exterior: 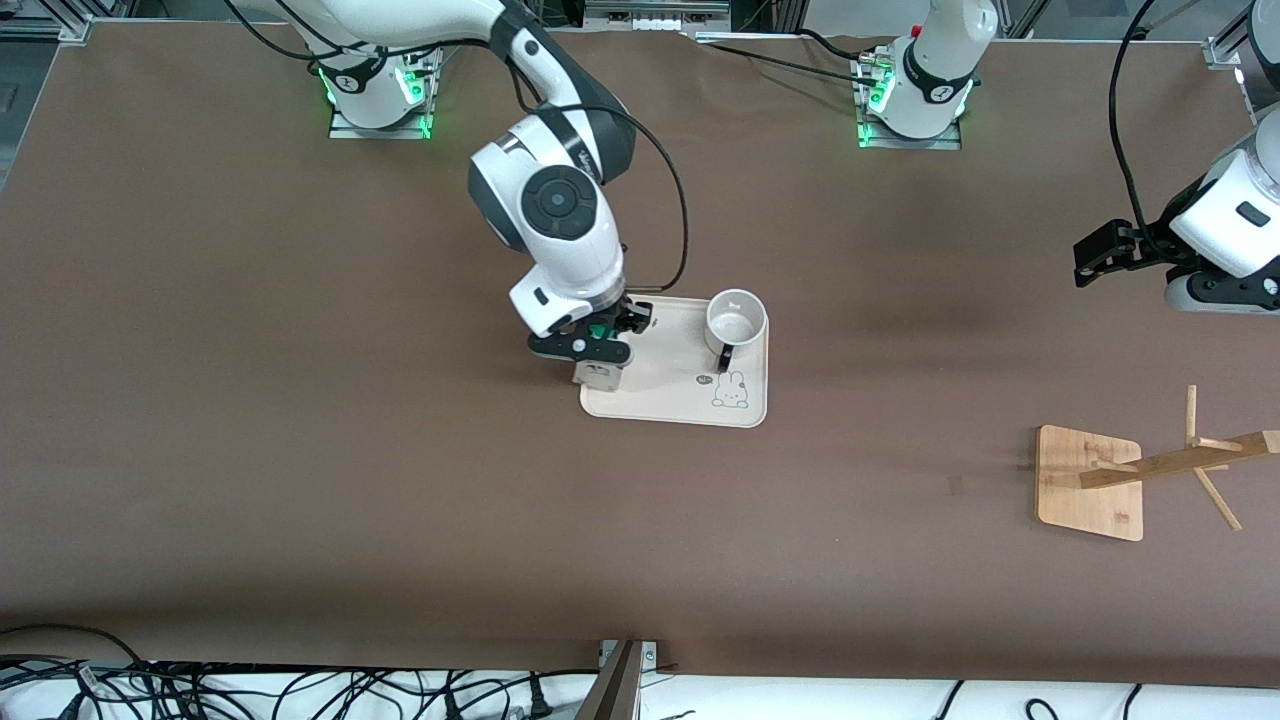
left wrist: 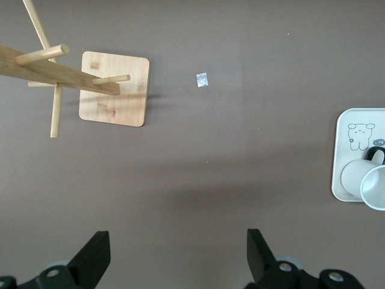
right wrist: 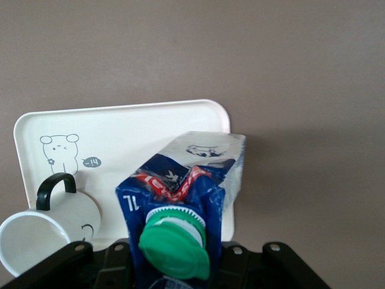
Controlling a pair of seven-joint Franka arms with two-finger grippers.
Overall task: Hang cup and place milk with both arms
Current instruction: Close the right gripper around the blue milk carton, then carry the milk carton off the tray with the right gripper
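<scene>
Right gripper (exterior: 597, 352) clamped on milk (right wrist: 180, 205) over tray (exterior: 745, 400), beside cup (exterior: 736, 320). Left gripper (left wrist: 177, 256) waits, fingers spread, above bare table near wooden rack (exterior: 1150, 470).

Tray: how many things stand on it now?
2. The mug stands on the tray toward the left arm's end; the milk, beside it, is clamped in the right pincer.

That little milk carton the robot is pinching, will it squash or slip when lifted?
Probably a bit of both. The milk carton looks like thin, glossy card, so the right gripper, shut on it over the tray, may dent its walls. Its tall, narrow shape could tip if released tilted. The left gripper waits open.
</scene>
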